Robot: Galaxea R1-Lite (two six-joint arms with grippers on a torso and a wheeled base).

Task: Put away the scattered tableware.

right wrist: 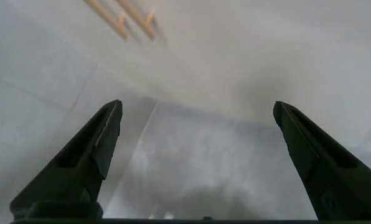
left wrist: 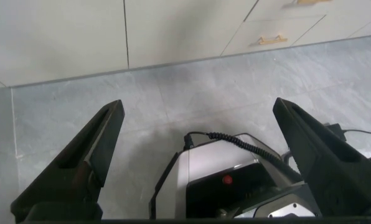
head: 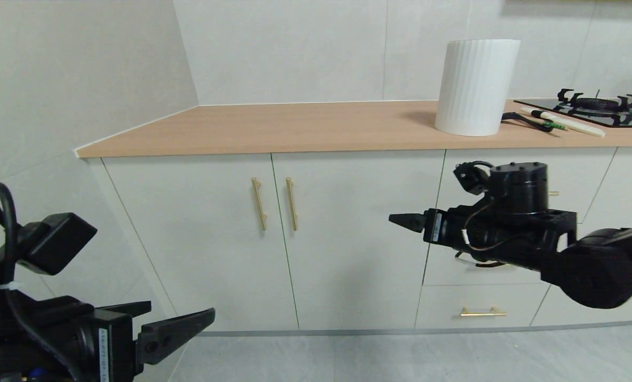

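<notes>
White ribbed holder [head: 477, 87] on wooden countertop [head: 295, 127], utensils [head: 564, 122] just beside it.

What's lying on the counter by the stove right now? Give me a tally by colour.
White holder: 1
Black utensil: 1
Cream utensil: 1
Total: 3
A green bit beside the black utensil is too small to tell as a separate item.

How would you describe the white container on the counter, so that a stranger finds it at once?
Look along the wooden countertop toward the black stove at its right end. Just before the stove stands the white container. It is tall and ribbed, while the utensils beside it lie flat and thin.
</notes>
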